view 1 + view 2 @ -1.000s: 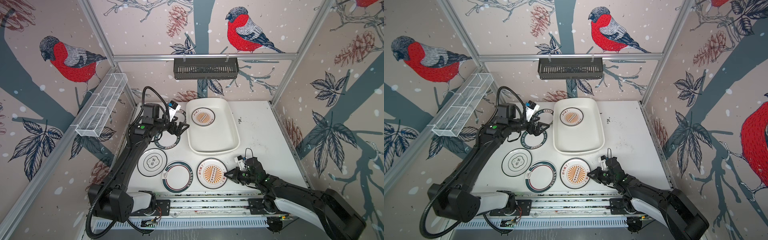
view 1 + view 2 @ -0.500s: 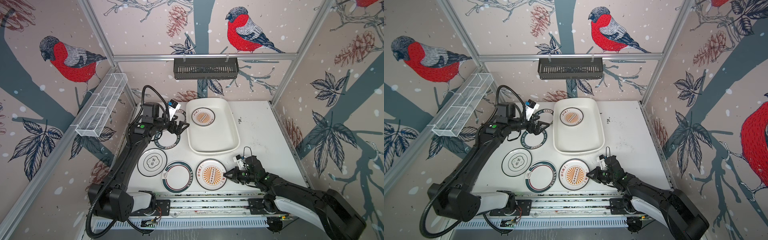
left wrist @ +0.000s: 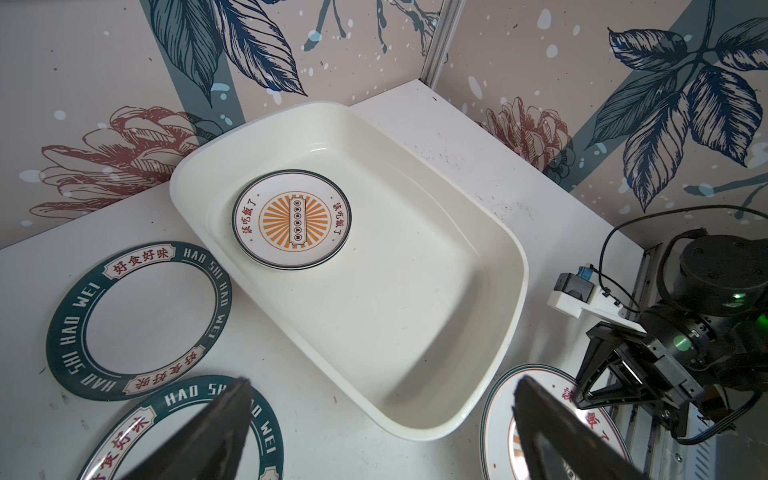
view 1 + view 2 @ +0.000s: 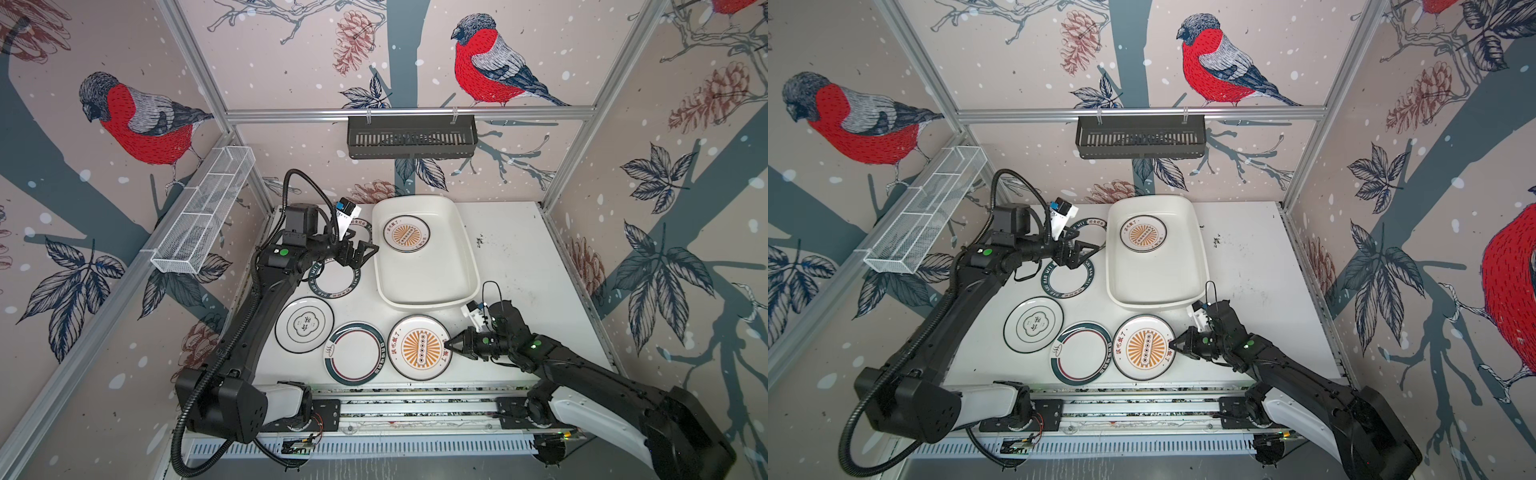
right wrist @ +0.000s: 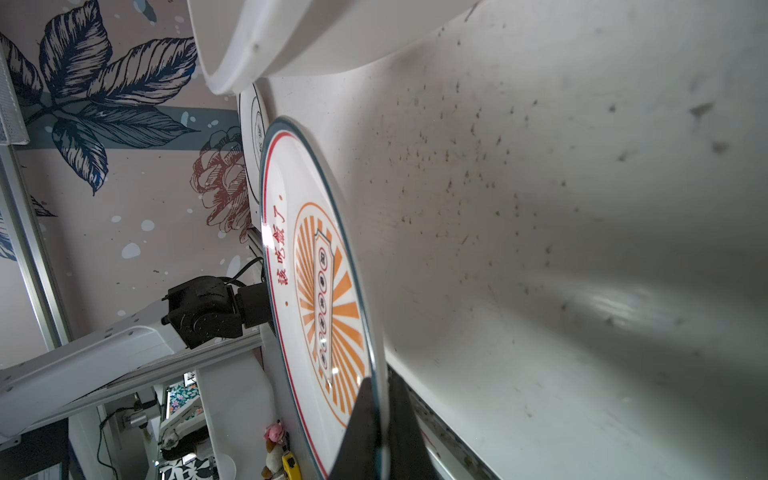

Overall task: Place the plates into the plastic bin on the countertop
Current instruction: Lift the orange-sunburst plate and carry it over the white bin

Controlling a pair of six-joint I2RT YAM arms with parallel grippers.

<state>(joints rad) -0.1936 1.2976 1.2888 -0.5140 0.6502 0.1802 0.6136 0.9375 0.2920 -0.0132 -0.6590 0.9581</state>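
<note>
Right wrist view shows the right arm's jaws clenched on the rim of an orange sunburst plate (image 5: 320, 291), pinching it on face and underside. The flared rim of the plastic bin (image 5: 232, 54) lies close beyond the plate's far edge. In both top views this plate (image 4: 419, 347) sits at the front of the bench (image 4: 511, 257), just beside the bin's (image 4: 469, 266) near end wall, gripped at its right edge. That edge looks clear of the surface. By my reading the step in hand is the pick of this plate, with the grasp made and the lift already begun. A matching sunburst plate (image 4: 406, 234) lies flat inside the bin toward its far end. The left arm's jaws are spread wide and grasp nothing, hovering over a teal HAO SHI WEI plate (image 4: 336, 277) beside the bin's left wall. A second teal-rimmed plate (image 3: 137, 320) lies just behind it. The quatrefoil plate (image 4: 304, 324) and a teal-and-red-ringed plate (image 4: 354, 353) lie on the bench nearer the front, so the task looks early. The next move calls for raising the pinched plate until its far edge clears the flared rim. It then has to be carried over the bare near half of the bin and lowered before release. A one-edge pinch may let the plate droop or slip, so a slow, level lift seems wise.
</note>
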